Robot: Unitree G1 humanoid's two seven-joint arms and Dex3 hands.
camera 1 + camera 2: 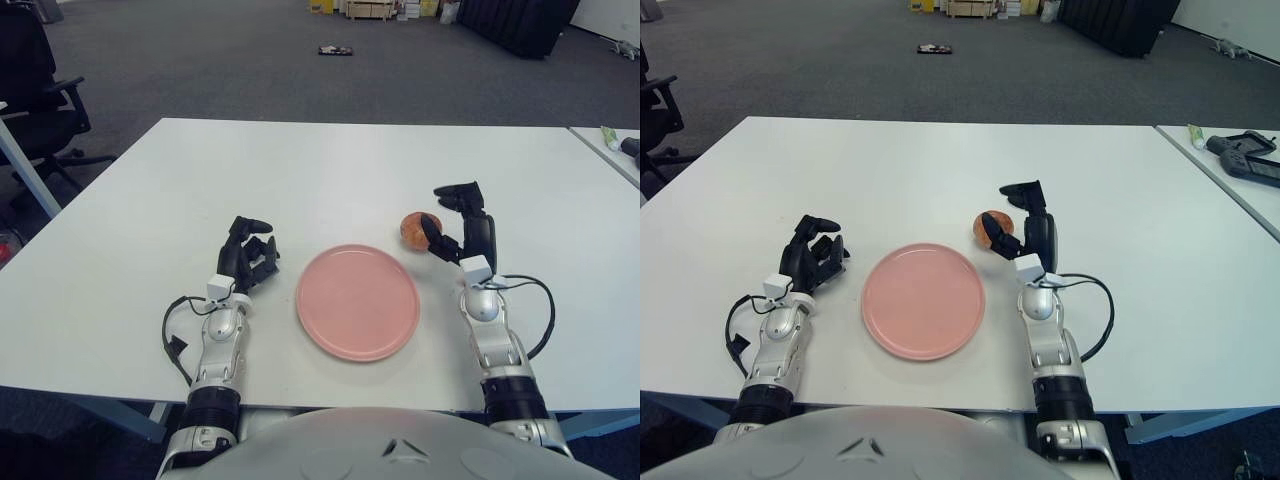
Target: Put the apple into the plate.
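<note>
A flat, round pink plate (357,301) is seen on the white rectangular table (330,170), near its front edge. The small red-and-yellow apple (414,229) is found on the tabletop just off the plate's rim at about 1 o'clock, outside the plate. The right hand (455,222) is placed at the apple's 3 o'clock side, its black fingers (452,191) spread wide, with the lower one overlapping the fruit in view and the upper ones off its far right side; whether the apple is touched cannot be told, and nothing is gripped. The left hand (247,255) is shown at the plate's 9 o'clock, fingers loosely curled and holding nothing.
</note>
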